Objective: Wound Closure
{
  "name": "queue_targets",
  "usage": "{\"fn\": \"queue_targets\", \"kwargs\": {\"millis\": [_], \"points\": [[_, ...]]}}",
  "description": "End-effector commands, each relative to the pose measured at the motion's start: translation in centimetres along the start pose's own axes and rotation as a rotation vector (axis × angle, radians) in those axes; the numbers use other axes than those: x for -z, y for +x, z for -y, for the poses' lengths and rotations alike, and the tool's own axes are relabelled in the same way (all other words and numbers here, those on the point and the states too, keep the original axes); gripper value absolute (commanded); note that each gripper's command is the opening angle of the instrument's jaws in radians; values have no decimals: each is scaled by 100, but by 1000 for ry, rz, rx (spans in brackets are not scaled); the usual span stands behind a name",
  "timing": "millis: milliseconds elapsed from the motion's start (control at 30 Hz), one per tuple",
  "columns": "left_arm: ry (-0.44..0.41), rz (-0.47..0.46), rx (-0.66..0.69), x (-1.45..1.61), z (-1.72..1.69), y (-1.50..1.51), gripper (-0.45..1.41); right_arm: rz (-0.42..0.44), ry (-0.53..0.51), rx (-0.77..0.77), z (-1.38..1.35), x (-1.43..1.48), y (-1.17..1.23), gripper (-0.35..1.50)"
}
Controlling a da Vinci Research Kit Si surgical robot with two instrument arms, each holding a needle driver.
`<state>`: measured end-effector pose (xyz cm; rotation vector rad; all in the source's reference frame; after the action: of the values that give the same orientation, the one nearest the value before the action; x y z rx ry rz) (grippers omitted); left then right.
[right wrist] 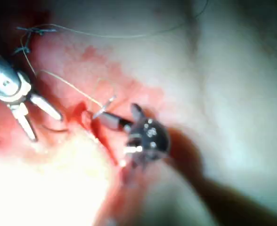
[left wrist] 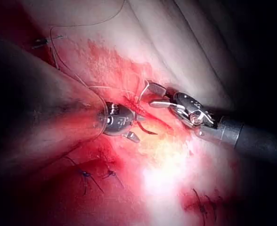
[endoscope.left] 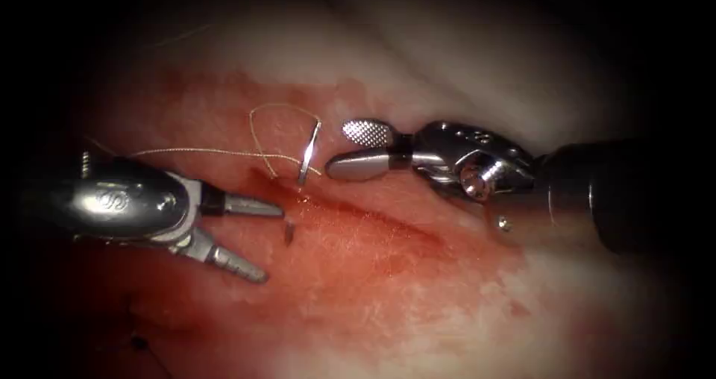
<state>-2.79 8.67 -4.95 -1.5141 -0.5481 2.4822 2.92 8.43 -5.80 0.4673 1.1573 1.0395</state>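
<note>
In the endoscope view I have the left hand [endoscope.left: 257,241] spread wide and holding nothing, low on the left of the cut [endoscope.left: 358,215]. The right hand [endoscope.left: 347,149] is spread too, empty, its lower jaw just beside the needle [endoscope.left: 309,154]. The needle stands in the tissue [endoscope.left: 418,289] at the cut's upper left end: its shiny back rises above the upper lip, and a short dark bit, its tip I think, pokes out below the cut near my left hand. Thread [endoscope.left: 216,152] trails from the needle leftwards, with a loop above it.

From the left wrist view, the left hand [left wrist: 136,128] gapes over the cut, the right hand [left wrist: 153,95] opposite. Dark finished stitches [left wrist: 98,175] lie nearby on the tissue.

From the right wrist view, the right hand [right wrist: 119,115] sits open beside the needle [right wrist: 106,104]; the left hand [right wrist: 42,123] is spread well apart.

I judge this bite unfinished: needle lodged, no knot here, most of the cut still gaping.
</note>
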Motion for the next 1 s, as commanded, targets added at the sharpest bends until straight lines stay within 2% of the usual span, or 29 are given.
{"fn": "queue_targets", "kwargs": {"millis": [33,233,333,433,567,600,767,833,867,933,967,1000], "points": [[-3,-3,-2,-9,0,-4,64,-1,5,1,0,-10,-3,116],[-51,-49,-18,-31,11,-10,47,-1,4,9,-2,-9,-4,116],[-89,-62,-24,-35,11,-10,21,-1,4,10,-4,-9,-5,116],[-97,-79,-28,-35,11,-12,-35,-2,4,5,-3,-9,-5,116],[-122,-68,103,-38,9,-21,-35,-2,5,-1,-3,-9,-6,114],[-153,-61,218,-39,7,-25,-35,-2,5,-1,-3,-9,-6,114],[-225,-42,367,-35,0,-24,-35,14,45,-8,6,-2,-2,109],[-245,-54,382,-33,0,-24,-35,39,99,-23,23,12,2,69],[-249,-54,379,-32,0,-24,-35,48,122,-8,30,17,3,30],[-259,-55,376,-31,3,-25,-35,56,146,22,48,29,4,-22],[-255,-61,375,-29,7,-26,-35,61,164,56,64,38,1,-35],[-250,-67,376,-27,10,-26,-35,66,170,68,70,41,-1,-35]]}}
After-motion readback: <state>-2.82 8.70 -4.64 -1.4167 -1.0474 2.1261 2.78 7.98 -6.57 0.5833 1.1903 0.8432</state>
